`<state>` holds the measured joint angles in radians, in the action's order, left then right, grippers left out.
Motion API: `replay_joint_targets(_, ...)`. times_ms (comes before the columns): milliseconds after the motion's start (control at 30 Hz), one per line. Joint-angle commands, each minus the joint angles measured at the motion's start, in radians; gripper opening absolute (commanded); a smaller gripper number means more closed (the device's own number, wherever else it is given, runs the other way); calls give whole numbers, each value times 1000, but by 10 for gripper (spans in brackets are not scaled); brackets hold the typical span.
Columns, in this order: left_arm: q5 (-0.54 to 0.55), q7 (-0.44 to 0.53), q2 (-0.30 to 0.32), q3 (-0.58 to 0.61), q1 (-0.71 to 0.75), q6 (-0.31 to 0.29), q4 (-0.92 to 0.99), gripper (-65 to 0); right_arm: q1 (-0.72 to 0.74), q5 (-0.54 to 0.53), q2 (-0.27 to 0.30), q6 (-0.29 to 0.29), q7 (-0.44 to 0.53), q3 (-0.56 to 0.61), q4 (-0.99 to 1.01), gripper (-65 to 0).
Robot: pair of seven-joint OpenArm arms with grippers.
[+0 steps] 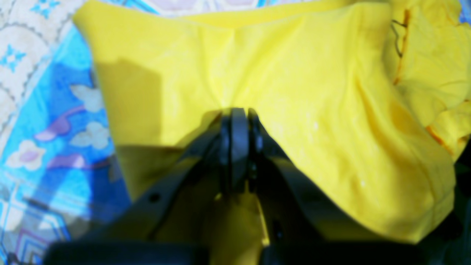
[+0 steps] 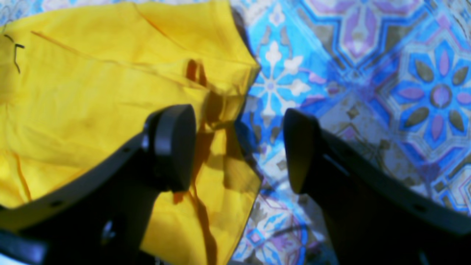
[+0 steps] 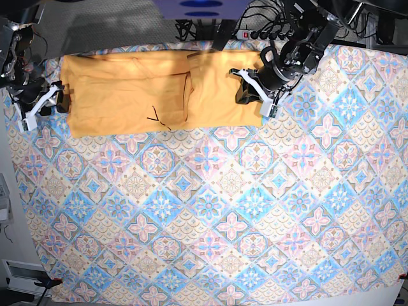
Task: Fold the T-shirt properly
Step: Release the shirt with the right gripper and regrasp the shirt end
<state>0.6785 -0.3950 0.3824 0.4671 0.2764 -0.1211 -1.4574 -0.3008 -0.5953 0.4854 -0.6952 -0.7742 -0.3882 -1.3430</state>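
A: Left gripper (image 1: 239, 114) – jaws pinched tight together w/ yellow cloth of the T-shirt (image 3: 153, 92) bunched right at the tips, so it's clamped on the shirt. In the base view that's at the shirt's right end.

B: And the right gripper (image 2: 239, 147)?

A: Spread wide, nothing betw. the fingers (image 2: 176, 147). One finger sits over the shirt's edge, the other over the tablecloth (image 3: 210, 210). Can't tell if it touches the cloth. It's at the shirt's left end in the base view.

B: Where's the shirt itself?

A: Lying along the far edge of the tablecloth, spread out in a long flat band. A folded flap overlaps near its middle; dark scribble print (image 3: 158, 119) shows by the near edge, approx. mid-shirt.

B: Anything else nearby?

A: Black cables (image 3: 255, 19) beyond the shirt's far edge, off the tablecloth.
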Motion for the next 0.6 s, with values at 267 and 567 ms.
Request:
replay_joint_targets(267, -18, -40, 5, 0, 11, 33, 4, -650, 8, -16, 9, -3, 19, 99, -6, -289)
replay_joint_targets(567, -16, -40, 5, 0, 13, 33, -13, -650, 110, -15, 9, -3, 25, 146, 165, -288)
